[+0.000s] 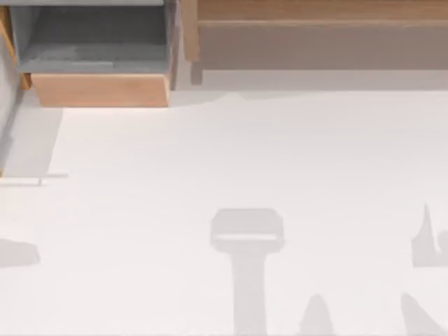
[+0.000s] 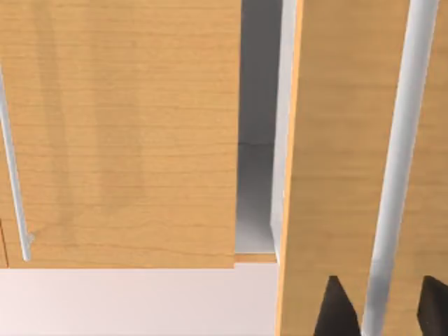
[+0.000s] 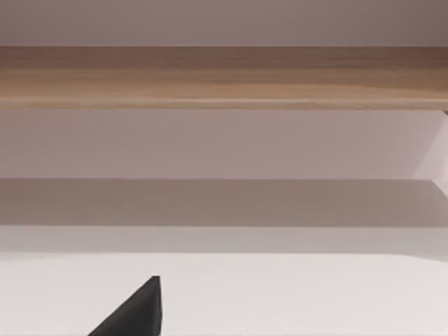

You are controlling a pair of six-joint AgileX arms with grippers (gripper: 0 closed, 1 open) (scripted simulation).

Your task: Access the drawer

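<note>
The drawer (image 1: 98, 49) stands pulled out at the table's far left, its grey walls and floor showing behind a plain light-brown front panel (image 1: 101, 89). In the left wrist view, my left gripper (image 2: 385, 308) is open, one dark fingertip (image 2: 337, 308) on each side of a pale bar handle (image 2: 395, 161) that runs along a wooden panel (image 2: 336, 140). A grey gap (image 2: 255, 189) separates that panel from another wooden panel (image 2: 126, 133). A dark part of my right gripper (image 3: 133, 315) hangs over the white table, facing the shelf unit.
The long wooden shelf unit (image 1: 315, 14) runs along the far edge to the right of the drawer, and its wooden edge (image 3: 224, 77) is close in the right wrist view. Arm shadows (image 1: 246, 238) fall on the white table (image 1: 224, 161). A second bar handle (image 2: 15, 175) sits on the other panel.
</note>
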